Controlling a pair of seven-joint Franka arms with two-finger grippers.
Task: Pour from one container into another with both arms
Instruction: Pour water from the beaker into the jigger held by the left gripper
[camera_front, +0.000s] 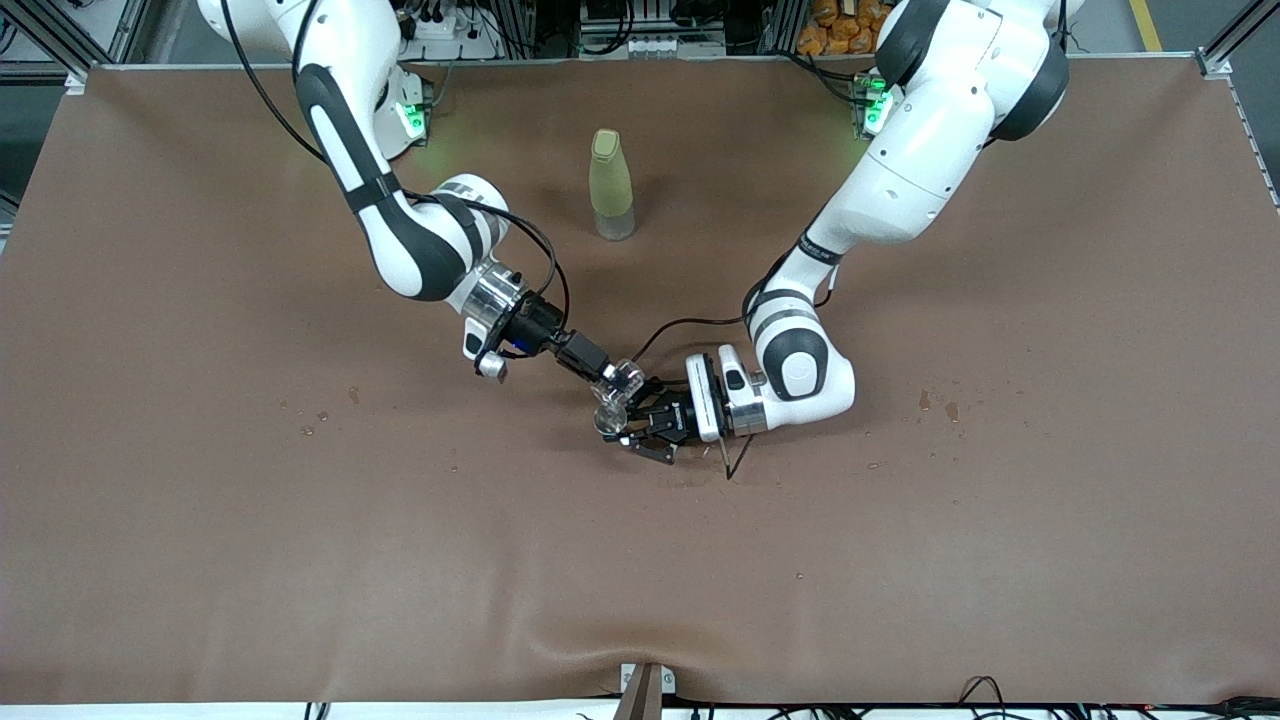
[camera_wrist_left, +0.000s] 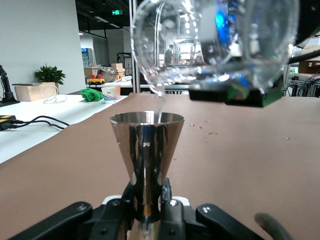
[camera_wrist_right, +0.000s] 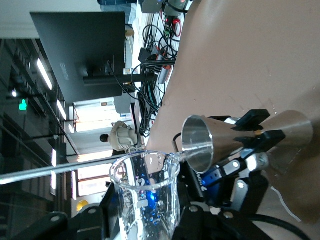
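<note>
A clear glass beaker (camera_front: 622, 380) is tipped over a steel double-cone measuring cup (camera_front: 607, 418) at the table's middle. My right gripper (camera_front: 600, 372) is shut on the beaker (camera_wrist_right: 147, 195), whose lip (camera_wrist_left: 159, 90) hangs above the cup's mouth (camera_wrist_left: 146, 118). A thin stream of water runs from the lip into the cup (camera_wrist_right: 200, 142). My left gripper (camera_front: 636, 425) is shut on the cup's narrow waist (camera_wrist_left: 148, 200) and holds it upright above the brown table (camera_front: 900, 560).
A pale green bottle (camera_front: 611, 185) with a cap stands upright nearer the robots' bases, midway between them. Small drops and stains (camera_front: 935, 403) dot the brown cloth around the middle.
</note>
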